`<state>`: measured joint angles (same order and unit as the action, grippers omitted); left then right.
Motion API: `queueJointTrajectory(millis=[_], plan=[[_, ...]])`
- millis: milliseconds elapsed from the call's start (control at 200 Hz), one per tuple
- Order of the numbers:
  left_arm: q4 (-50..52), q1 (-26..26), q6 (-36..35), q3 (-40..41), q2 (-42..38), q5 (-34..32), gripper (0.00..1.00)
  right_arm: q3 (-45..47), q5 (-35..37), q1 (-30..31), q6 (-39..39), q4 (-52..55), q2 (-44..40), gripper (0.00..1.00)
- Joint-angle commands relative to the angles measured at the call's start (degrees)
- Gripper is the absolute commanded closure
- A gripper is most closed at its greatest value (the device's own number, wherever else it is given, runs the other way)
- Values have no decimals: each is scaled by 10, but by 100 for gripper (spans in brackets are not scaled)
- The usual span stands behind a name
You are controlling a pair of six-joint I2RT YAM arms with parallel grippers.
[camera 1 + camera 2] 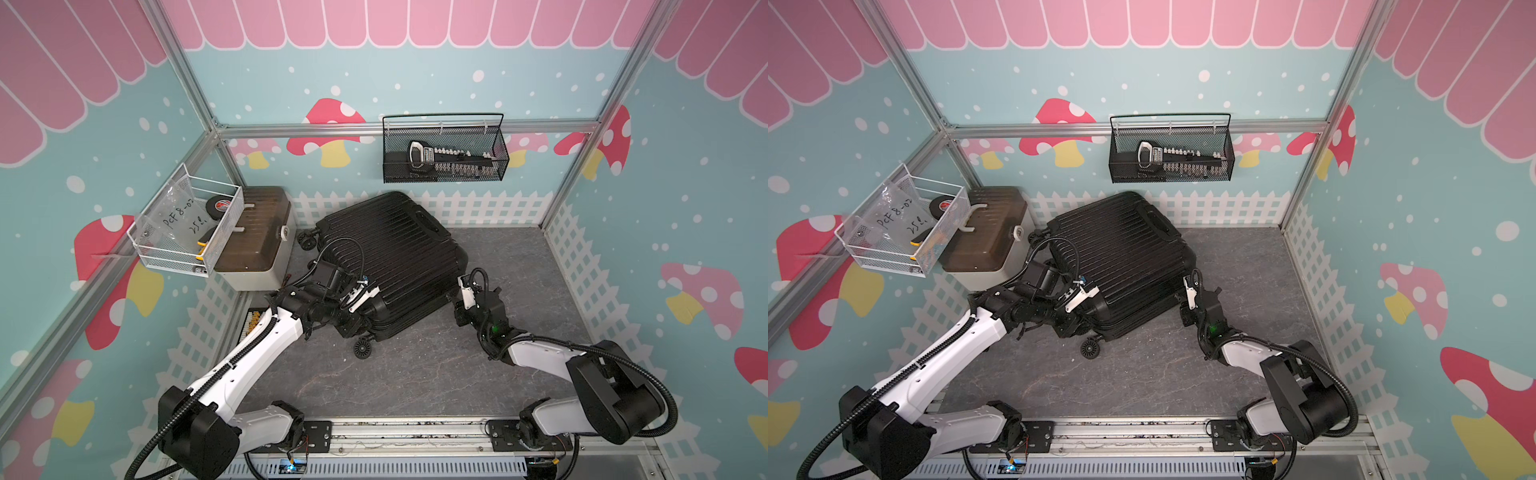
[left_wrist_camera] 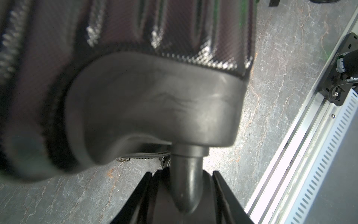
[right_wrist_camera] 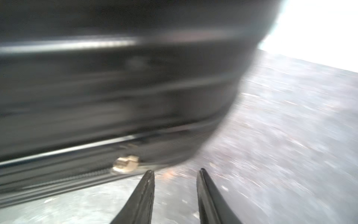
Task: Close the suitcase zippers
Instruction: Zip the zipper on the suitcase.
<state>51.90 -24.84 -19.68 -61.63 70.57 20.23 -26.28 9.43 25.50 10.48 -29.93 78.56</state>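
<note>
Nearest the rail, bare grey desk (image 1: pixel 415 374). Left hand (image 2: pixel 182 172) was at the suitcase's near-left corner, closed around one caster, with the stem running down between the fingers (image 2: pixel 220 186) in the left wrist view. Right hand (image 3: pixel 175 170) sat low just beside the near-right corner, fingers parted and nothing between them; that wrist view was blurred. The zippers (image 3: pixel 77 175) ran as a dark track along the seam right ahead of it, with a brass-coloured slider (image 3: pixel 126 163) close to one fingertip; contact can't be told. The suitcase (image 1: pixel 395 257) lay flat mid-desk, ribbed face up, shell halves together. Its long axis ran skewed from near-left to far-right, wheel end pointing left toward the left arm. One wheel (image 1: pixel 362 348) stuck out at the near corner, another (image 1: pixel 305 240) at the far-left corner, and the recessed handle (image 1: pixel 428 222) was up on the far-right part. The beige box (image 1: pixel 253 270) with its brown lid on stood just beside the suitcase's far-left corner. White wire basket (image 1: pixel 166 257) on the left wall held a clear bag with handwriting (image 1: pixel 178 216), a black tape roll (image 1: pixel 222 205) and a yellow-black tool (image 1: pixel 203 243). Black mesh basket (image 1: pixel 390 141) on the back wall held a black-and-silver tool set (image 1: pixel 436 160).
</note>
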Motion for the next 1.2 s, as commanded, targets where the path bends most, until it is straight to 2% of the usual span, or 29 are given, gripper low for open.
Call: queueJointTrajectory(millis=[0, 200, 355, 470, 616, 766, 1051, 1196], plan=[[-1, -4, 10, -3, -26, 19, 71, 27, 55, -2, 15, 26, -52, 60], [-2, -4, 10, -3, -26, 18, 71, 47, -52, -2, -9, 36, -89, 57], [-1, -4, 11, -2, -26, 18, 71, 28, -152, -5, -13, 11, -64, 54], [-1, -4, 12, -1, -25, 18, 71, 4, -183, -5, -5, -6, -35, 54], [-1, -4, 12, 0, -24, 19, 71, -7, -181, -5, -1, -28, -8, 54], [-1, -4, 13, 0, -25, 19, 71, -21, -142, -5, 12, -44, 21, 54], [-1, -4, 12, 2, -24, 19, 72, -39, -69, -6, 38, -59, 49, 63], [-2, -4, 13, 2, -24, 17, 72, -23, -9, -7, 63, -55, 28, 67]])
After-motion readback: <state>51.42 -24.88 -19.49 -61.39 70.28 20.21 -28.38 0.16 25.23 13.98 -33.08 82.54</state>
